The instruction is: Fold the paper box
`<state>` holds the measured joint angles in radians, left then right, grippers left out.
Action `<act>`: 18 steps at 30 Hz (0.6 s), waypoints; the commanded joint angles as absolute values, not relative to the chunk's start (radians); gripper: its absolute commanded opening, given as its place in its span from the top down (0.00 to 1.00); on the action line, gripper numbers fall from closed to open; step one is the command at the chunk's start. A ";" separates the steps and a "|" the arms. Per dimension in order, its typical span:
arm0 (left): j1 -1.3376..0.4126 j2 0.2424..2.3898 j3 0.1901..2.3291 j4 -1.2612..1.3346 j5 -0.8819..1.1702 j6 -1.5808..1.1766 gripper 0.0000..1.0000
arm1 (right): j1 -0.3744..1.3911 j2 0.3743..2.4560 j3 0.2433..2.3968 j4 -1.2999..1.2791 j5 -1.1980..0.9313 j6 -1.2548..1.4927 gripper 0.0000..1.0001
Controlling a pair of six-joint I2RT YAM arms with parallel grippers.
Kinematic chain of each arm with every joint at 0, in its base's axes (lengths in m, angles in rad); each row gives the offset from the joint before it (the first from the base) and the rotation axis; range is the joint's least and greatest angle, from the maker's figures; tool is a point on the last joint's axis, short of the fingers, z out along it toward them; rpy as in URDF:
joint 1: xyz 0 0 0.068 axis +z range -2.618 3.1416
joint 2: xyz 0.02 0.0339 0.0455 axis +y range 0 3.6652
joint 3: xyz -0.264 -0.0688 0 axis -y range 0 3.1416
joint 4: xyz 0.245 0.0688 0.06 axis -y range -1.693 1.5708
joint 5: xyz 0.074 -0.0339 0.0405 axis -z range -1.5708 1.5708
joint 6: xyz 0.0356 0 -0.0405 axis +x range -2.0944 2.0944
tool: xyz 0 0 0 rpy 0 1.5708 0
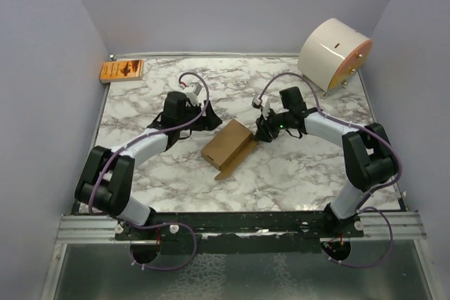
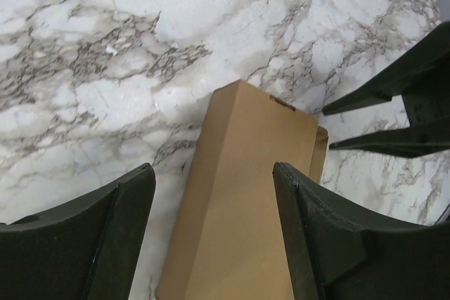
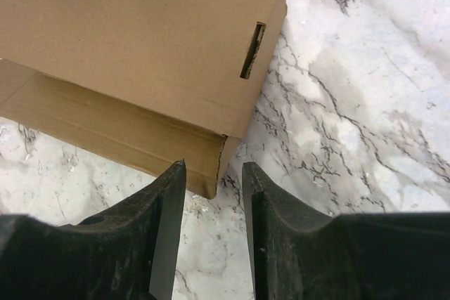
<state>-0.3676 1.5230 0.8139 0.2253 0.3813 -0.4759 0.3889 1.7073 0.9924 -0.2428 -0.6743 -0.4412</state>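
**While the paper box point(image 1: 226, 144) lies free on the table point(image 1: 302, 173), neither pincer grips it**

Because it is plain thin cardboard, the box should be very light, stiff across its panels, willing to bend only at its creases, and liable to skate on the smooth marble under any sideways push. Its edges would crush or dog-ear under a hard pinch. My judgement is that one arm should press down on the broad top panel to pin it. The other should then take the loose flap point(image 1: 235, 161) by its free edge, close to the crease.

The left gripper point(image 1: 208, 119) hangs just over the box's left end with its jaws wide apart and nothing clamped. The right gripper point(image 1: 263, 131) sits just beside the box's right corner, its jaws partly apart with the flap's corner showing between them.

Only the overhead view gives the whole outline, an oblong carton with the flap lying flat along its near-right side. The right wrist view shows a narrow slot point(image 3: 252, 50) cut in the top panel, and the box's corner just ahead of that gripper's fingertips. The left wrist view alone shows marble between one of its own fingers point(image 2: 105, 244) and the box's long edge. It also shows the right gripper's fingers point(image 2: 401, 79) close to the box's far end.
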 commanded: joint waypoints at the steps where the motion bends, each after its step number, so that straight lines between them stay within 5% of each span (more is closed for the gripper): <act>1: -0.363 1.376 0.720 0.180 0.285 -0.511 0.30 | 0.340 1.658 1.034 -0.287 -0.816 -0.475 0.61; 8: -0.363 1.086 0.534 0.089 0.168 -0.630 0.33 | 0.313 1.664 1.058 -0.273 -0.938 -0.401 0.61; 11: -0.364 1.008 0.489 0.014 0.102 -0.670 0.47 | 0.313 1.670 1.091 -0.258 -0.860 -0.363 0.70; 15: -0.364 0.972 0.443 -0.057 0.071 -0.710 0.85 | 0.314 1.696 1.123 -0.255 -0.761 -0.345 0.88; 18: -0.365 0.991 0.402 -0.045 0.106 -0.730 0.94 | 0.314 1.754 1.173 -0.307 -0.734 -0.359 0.91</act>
